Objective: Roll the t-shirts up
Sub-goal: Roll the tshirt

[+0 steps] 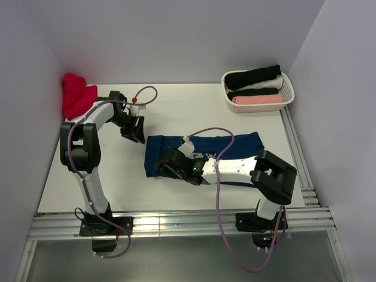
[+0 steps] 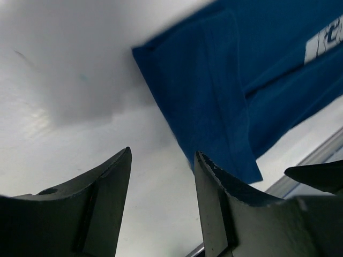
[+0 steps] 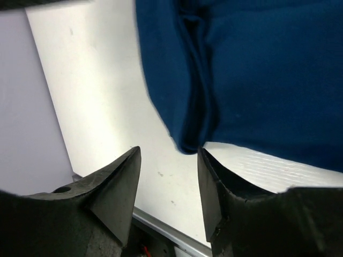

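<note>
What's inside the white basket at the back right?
The basket holds two black rolls, a white roll and a pink roll of cloth, side by side. Anything beneath them, and the basket's floor, is covered.

1. Overhead view: bright, even, diffuse light. The white table (image 1: 176, 111) carries only faint, soft shadows under the arms, and glare streaks the near rail (image 1: 176, 220).
2. Left wrist view: the table is blurred, with a broad grey shadow across it. The navy t-shirt (image 2: 241, 80) is soft-edged, and the left gripper's fingers (image 2: 102, 209) are dim.
3. Right wrist view: the cloth folds are sharper, and the right gripper's fingers (image 3: 112, 193) are underlit against the bright table.
</note>
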Robot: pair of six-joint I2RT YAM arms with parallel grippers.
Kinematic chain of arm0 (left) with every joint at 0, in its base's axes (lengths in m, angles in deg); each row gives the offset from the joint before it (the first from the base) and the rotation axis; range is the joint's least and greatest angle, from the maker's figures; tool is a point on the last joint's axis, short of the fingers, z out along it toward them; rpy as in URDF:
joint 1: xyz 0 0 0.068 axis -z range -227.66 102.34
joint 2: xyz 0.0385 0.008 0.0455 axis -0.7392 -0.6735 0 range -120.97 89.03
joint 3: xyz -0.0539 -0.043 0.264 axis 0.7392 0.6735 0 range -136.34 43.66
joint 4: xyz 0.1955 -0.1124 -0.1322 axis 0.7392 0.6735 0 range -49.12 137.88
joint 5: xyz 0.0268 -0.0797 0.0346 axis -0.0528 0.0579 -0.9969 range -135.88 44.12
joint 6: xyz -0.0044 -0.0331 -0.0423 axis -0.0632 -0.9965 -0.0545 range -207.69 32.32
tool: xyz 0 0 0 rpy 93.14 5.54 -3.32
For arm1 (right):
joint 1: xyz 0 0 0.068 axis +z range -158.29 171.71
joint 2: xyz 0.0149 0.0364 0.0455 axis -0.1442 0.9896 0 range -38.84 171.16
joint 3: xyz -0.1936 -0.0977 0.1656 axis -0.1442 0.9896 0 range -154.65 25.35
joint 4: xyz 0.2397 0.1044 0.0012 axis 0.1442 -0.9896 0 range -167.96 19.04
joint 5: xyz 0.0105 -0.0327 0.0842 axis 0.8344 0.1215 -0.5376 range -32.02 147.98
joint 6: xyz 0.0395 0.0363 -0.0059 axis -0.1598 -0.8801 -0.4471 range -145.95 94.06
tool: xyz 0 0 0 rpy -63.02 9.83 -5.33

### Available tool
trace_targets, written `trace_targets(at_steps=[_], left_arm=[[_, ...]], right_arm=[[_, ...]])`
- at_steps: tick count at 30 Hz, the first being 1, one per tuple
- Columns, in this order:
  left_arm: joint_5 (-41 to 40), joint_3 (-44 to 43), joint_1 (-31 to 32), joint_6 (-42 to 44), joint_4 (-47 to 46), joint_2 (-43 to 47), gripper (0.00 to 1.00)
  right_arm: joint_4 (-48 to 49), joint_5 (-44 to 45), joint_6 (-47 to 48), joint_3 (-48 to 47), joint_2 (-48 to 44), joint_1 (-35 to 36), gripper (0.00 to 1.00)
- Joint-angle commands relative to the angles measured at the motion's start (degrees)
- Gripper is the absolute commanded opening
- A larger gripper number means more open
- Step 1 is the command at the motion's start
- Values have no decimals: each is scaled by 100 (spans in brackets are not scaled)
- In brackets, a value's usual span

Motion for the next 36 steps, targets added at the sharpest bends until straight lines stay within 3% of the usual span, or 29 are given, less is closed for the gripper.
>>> trace_targets(at_steps=[1,3,8,20,23,28,36], left_arm=[[522,246,-51,423,104,255,56],[619,334,-60,450,104,246,57],[830,466,-69,353,-10,-8,59],[1156,-114,-60,37,-151,-896,61],[1094,-166,-43,-16,-186,-984,60],[945,-149,-16,-113,-283,-1063,59],[707,-96,37,-166,-397,-993,58]], right_arm=[[-857,590,400,-636,-66,171,56],[-1217,565,611,-1120,137,189,57],[-1894,521,1060,-2182,902,180,46],[-2230,170,1341,-2352,1447,101,50],[-1949,-7,1394,-2116,1491,13,43],[-1895,-51,1456,-1912,1333,-206,22],[-2133,98,1684,-2035,1289,-417,15]])
